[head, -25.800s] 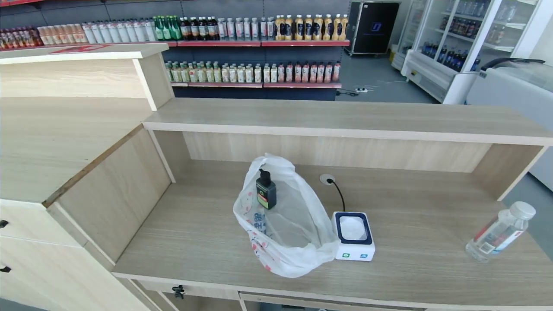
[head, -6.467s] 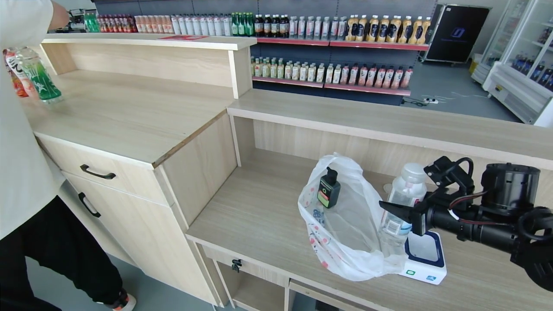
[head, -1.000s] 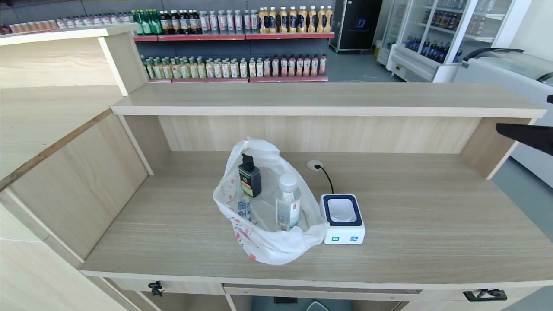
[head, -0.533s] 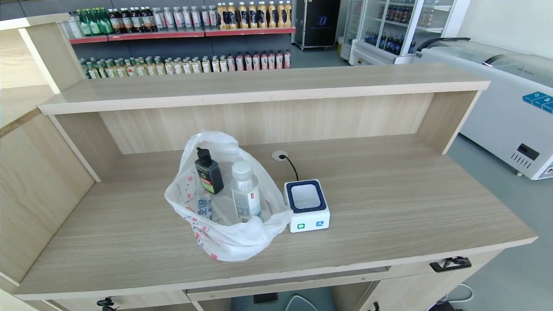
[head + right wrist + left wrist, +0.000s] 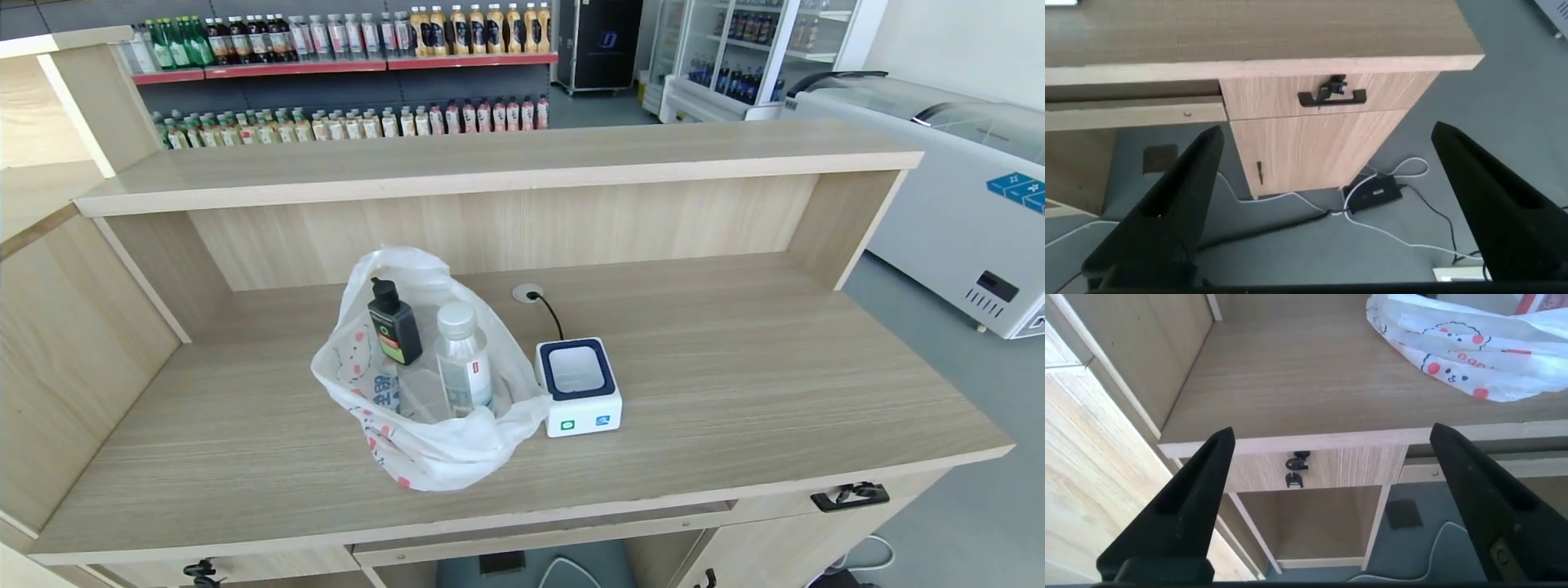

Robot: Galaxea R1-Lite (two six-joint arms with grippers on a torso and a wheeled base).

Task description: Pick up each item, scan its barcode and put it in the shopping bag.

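Shopping bag (image 5: 441, 453): white plastic w/ red print, mouth open, standing approx. ctr of counter (image 5: 735, 367). Inside bag: dark pump bottle (image 5: 394, 327) toward the rear, upright w/ slight lean; clear water bottle (image 5: 462, 359) just beside it, upright, white cap up. Both bottles within the bag walls.

Scanner (image 5: 578, 384): white box w/ dark blue frame around the window, touching the bag's right side. Black cable (image 5: 551, 314) from scanner rear to grommet hole in the counter.

L gripper (image 5: 1331, 437): fingers spread wide apart, nothing between; positioned low, facing the counter's front edge, w/ bag (image 5: 1454, 343) above on the counter and drawer lock (image 5: 1297, 469) below the edge.

R gripper (image 5: 1327, 132): fingers spread wide apart, nothing between; facing drawer front w/ black handle (image 5: 1333, 91). Floor cables (image 5: 1372, 196) beneath.
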